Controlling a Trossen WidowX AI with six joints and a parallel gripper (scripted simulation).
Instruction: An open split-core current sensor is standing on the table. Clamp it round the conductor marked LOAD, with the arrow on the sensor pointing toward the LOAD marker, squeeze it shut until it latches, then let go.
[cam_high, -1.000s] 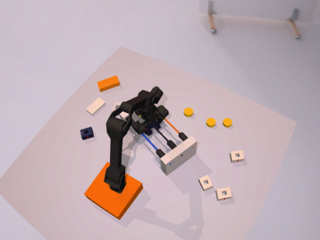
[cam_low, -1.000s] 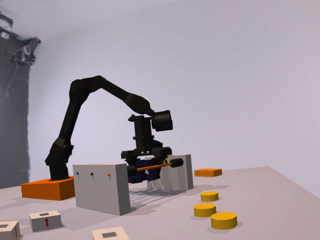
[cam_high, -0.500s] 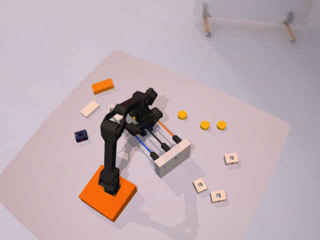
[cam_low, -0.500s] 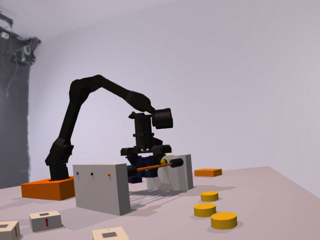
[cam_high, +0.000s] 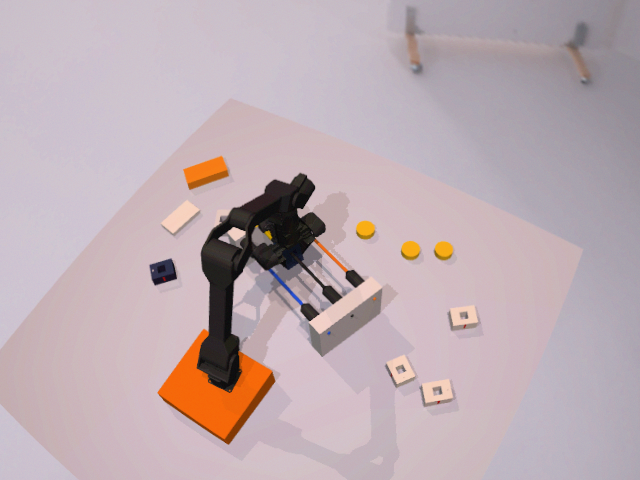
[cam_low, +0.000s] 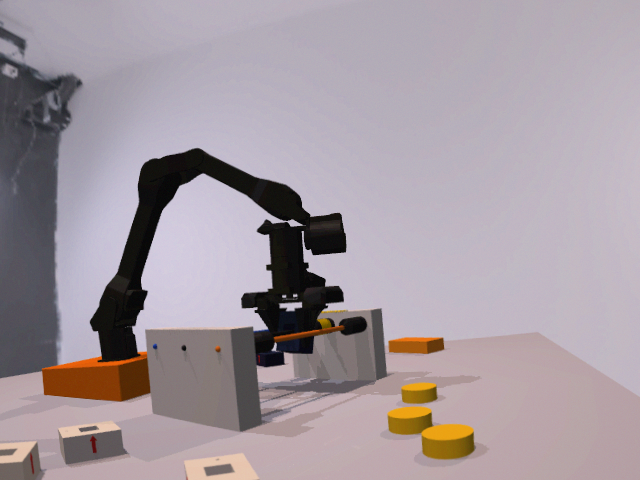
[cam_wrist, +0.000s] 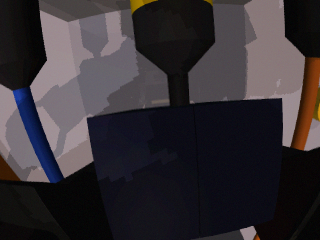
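Note:
The dark navy split-core sensor is up at the middle, black conductor. Its two halves meet at a thin seam in the wrist view, and the conductor runs into it. My gripper is shut on the sensor, one finger on each side. A yellow band is at the far end of this conductor; no LOAD lettering is readable. The sensor's arrow and latch are hidden.
A blue conductor and an orange conductor run close on either side. Pale end blocks hold the conductors. Yellow discs, pale square rings, a second navy block and an orange block stand around.

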